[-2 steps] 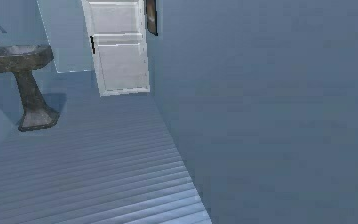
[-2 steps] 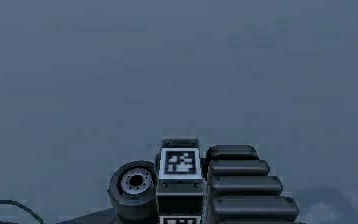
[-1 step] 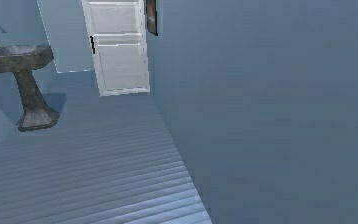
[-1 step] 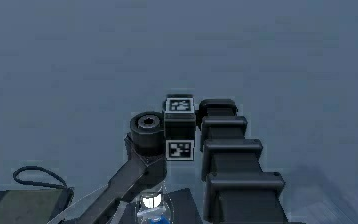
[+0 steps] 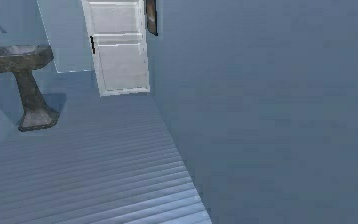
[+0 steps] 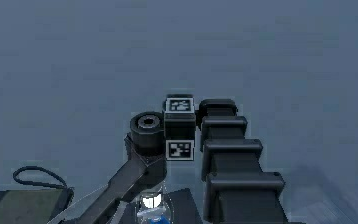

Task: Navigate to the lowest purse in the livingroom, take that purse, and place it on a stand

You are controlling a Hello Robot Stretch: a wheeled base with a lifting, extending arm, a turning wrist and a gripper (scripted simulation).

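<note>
- I judge that I am at the driving stage: this room has a sink (image 5: 22, 58) on a stone pedestal, so it is no livingroom.
- I cannot place the purse from here. By my reckoning it lies in another room, low down, and I have to go and find it.
- The white door (image 5: 120, 45) at the far end of the plank floor (image 5: 97, 160) looks like the way out, so I should aim my base squarely at it.
- A blue wall (image 5: 267, 100) runs close along the forward view's right, so I want to turn gently and leave room on that side.
- The sink stands at the forward view's left, and a straight line down the middle of the planks should clear its foot.
- My arm (image 6: 237, 170) sits drawn in against the same blue wall, with my gripper (image 6: 135, 165) folded beside it, which suits a doorway.
- I cannot tell how my fingers stand, nor whether they hold anything, because their far end is lost among dark parts.
</note>
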